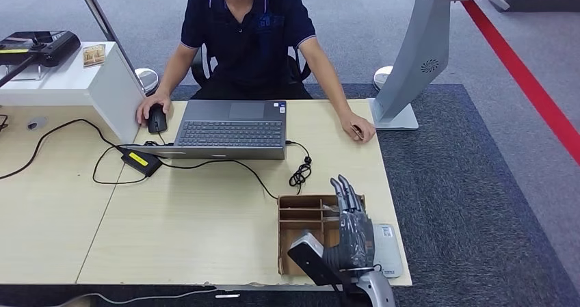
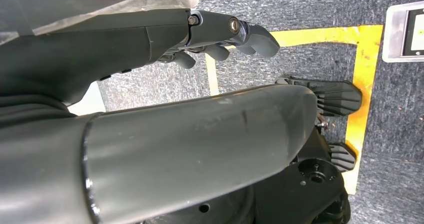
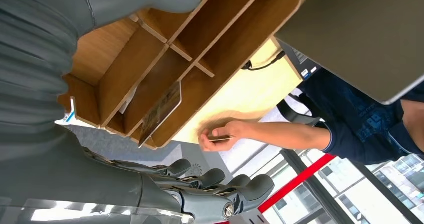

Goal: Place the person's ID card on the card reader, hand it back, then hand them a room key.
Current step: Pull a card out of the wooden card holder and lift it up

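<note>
ID card (image 1: 356, 130), thin, stiff and slick, is pinched in the person's fingers (image 1: 360, 128); I'm holding my right hand (image 1: 350, 225) open-fingered, planning an edge pinch.

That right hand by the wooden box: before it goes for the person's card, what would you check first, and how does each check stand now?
1. Right hand holds nothing, fingers apart: ok.
2. Person's hand rests on the table's far edge, pinching a thin card: ok.
3. Whether that is the ID card: cannot tell.
4. Card offered toward the robot: not ok, it stays low at the table.
5. Wooden box lies under the right hand, close to the reach path: cannot tell if it clears.
6. Left hand hangs over the floor, holding nothing: ok.
</note>
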